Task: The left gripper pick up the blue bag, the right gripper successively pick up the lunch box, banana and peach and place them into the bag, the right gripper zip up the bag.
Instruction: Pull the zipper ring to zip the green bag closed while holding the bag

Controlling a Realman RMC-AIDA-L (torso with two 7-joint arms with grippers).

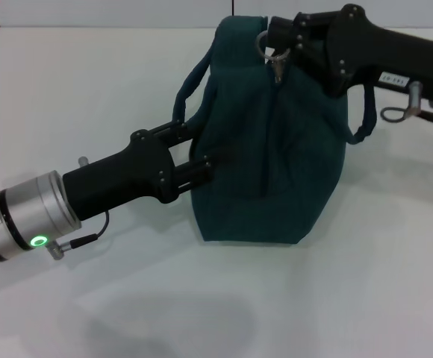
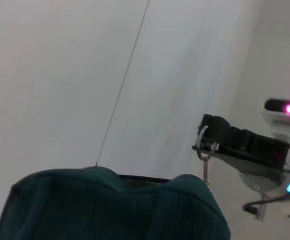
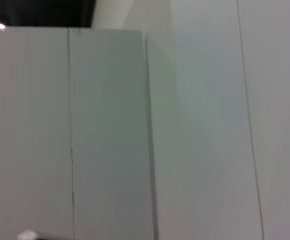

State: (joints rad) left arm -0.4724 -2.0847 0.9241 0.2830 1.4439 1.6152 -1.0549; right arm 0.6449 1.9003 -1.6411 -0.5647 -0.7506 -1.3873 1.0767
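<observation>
On the white table (image 1: 366,283), I see the blue bag (image 1: 276,171) standing upright near the middle of my head view, its body bulging and its top drawn together in a ridge. One loop handle (image 1: 189,82) arcs out on its left side and another hangs down past its right edge. From the left wrist camera, the bag's rounded top (image 2: 110,205) fills the lower part of the picture.

My left gripper (image 1: 194,155) comes in low from the left, arm nearly level with the table. Its two fingers (image 1: 194,173) are spread a moderate way apart, one above the other, and their tips press into the bag's left flank; I cannot say for sure whether they pinch any fabric between them, or how firmly, since the tips sink into dark cloth.

My right gripper (image 1: 280,39) reaches in from the upper right, over the bag's top. Its fingers are closed on the metal ring pull (image 1: 264,46) of the zipper, at the top ridge of the bag, and a small tab (image 1: 278,68) dangles below. The left wrist view shows the same: ring (image 2: 201,140) at the gripper's tip (image 2: 205,134), just above the bag.

The right wrist camera shows only pale wall panels.
</observation>
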